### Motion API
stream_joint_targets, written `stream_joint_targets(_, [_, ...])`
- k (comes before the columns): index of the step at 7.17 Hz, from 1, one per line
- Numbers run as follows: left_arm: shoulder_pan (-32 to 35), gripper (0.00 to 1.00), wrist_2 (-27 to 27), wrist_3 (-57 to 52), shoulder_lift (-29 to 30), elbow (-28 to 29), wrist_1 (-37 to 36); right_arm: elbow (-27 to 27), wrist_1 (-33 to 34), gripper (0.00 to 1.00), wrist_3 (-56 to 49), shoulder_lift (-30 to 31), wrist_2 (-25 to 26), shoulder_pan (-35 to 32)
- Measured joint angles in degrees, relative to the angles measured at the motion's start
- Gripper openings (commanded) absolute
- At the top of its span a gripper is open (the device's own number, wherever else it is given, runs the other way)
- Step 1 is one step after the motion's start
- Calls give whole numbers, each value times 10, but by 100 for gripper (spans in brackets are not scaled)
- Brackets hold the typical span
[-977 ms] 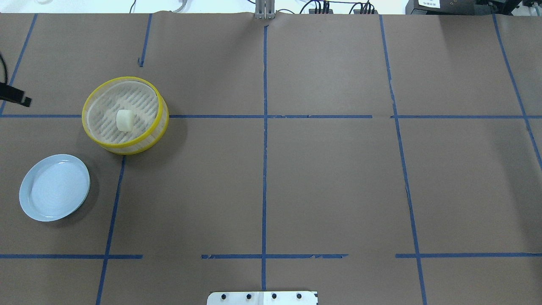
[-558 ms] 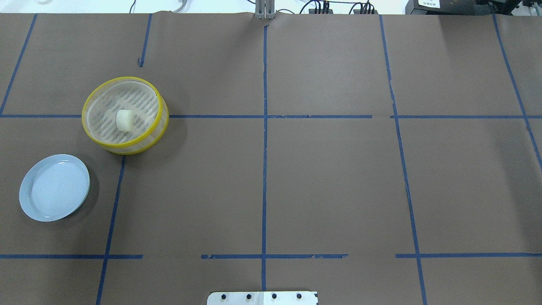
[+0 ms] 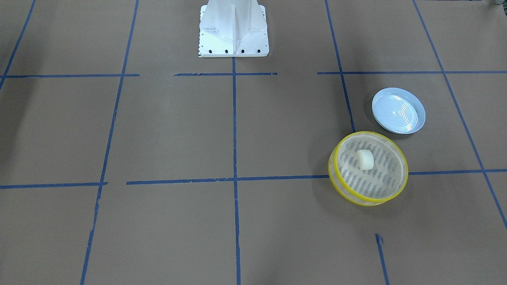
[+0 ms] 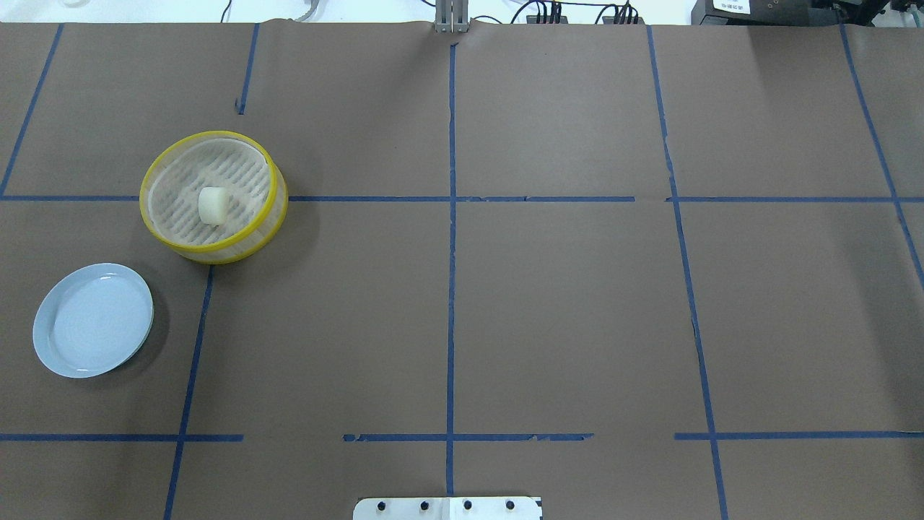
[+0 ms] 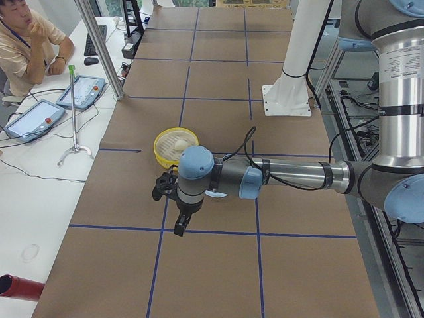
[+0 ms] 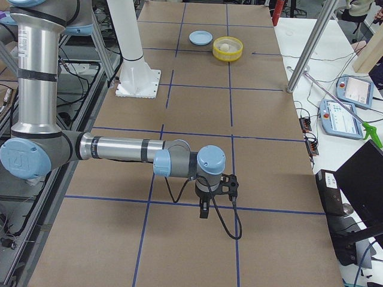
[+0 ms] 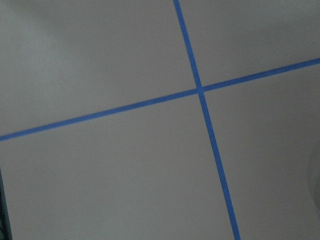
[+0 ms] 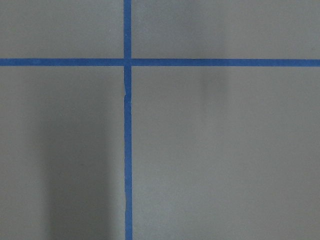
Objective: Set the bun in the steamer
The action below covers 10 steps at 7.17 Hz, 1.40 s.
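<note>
By the worktop's left edge, the bun [image 4: 211, 205] sits in the steamer [image 4: 211, 133], apart from my left hand [image 5: 179, 228]; I can't tell its spread.

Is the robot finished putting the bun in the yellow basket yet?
It looks finished. Done: the bun sits on the slotted floor of the steamer, and the blue plate is empty. In hand: nothing that I can see; the left arm and right arm are both away from the steamer. Left: nothing that shows.
</note>
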<state>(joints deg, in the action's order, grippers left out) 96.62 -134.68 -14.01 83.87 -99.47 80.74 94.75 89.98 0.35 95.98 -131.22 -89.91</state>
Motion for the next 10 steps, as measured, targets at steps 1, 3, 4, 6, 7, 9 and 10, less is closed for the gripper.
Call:
stream_joint_targets(1, [0, 100, -25, 23, -1, 12, -8, 0, 0, 100, 0, 0, 0, 0])
stream_joint_targets(3, [-6, 100, -39, 40, -1, 24, 12, 0, 0, 100, 0, 0, 0, 0])
stream_joint_targets(4, [-12, 100, -40, 43, -1, 33, 30, 0, 0, 100, 0, 0, 0, 0])
stream_joint_targets(6, [-19, 100, -41, 43, -1, 37, 42, 0, 0, 100, 0, 0, 0, 0])
stream_joint_targets(7, [-20, 100, -41, 43, 1, 36, 43, 0, 0, 100, 0, 0, 0, 0])
stream_joint_targets(9, [-31, 100, -41, 43, 14, 29, 40, 0, 0, 100, 0, 0, 0, 0])
stream_joint_targets(10, [-49, 100, -41, 43, 24, 28, 39, 0, 0, 100, 0, 0, 0, 0])
